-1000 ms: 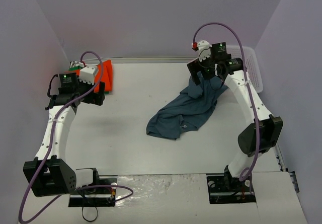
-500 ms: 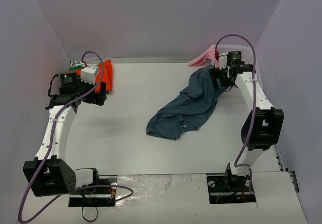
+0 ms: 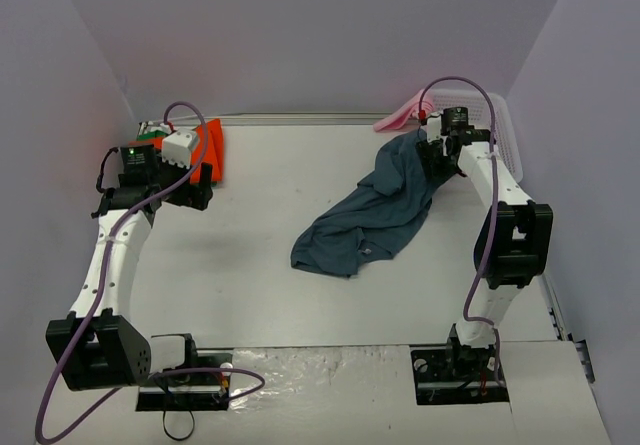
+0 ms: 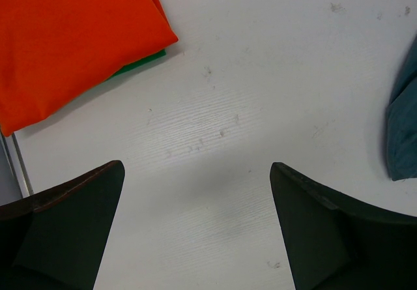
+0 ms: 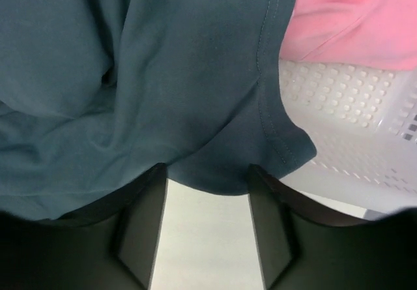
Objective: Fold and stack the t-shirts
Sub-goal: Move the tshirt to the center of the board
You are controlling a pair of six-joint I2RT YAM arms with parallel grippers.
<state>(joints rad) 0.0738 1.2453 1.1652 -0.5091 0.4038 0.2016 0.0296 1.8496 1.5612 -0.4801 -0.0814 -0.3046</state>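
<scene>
The dark slate-blue t-shirt [image 3: 370, 215] lies crumpled right of centre, its upper end bunched against the basket. My right gripper [image 3: 437, 160] hovers at that upper end. In the right wrist view its jaws [image 5: 207, 173] stand apart, and the hemmed edge of the slate-blue shirt [image 5: 163, 75] hangs down between the fingertips. The light pink t-shirt [image 3: 400, 115] [image 5: 352, 23] drapes over the basket's back left corner. The orange-red t-shirt [image 3: 212, 145] [image 4: 71, 36] lies folded at the back left on top of the green one [image 4: 140, 65]. My left gripper [image 3: 198, 187] [image 4: 197, 169] is open over bare table beside that stack.
The white lattice basket [image 3: 505, 135] [image 5: 352, 140] stands at the back right against the wall. The enclosure walls run close along the back and both sides. A corner of the slate-blue shirt [image 4: 401, 127] shows at the right edge of the left wrist view.
My right arm has swung right and a little to the front, uncovering the pink shirt, and its jaws have narrowed round the blue shirt's edge. The left arm has stayed still.
</scene>
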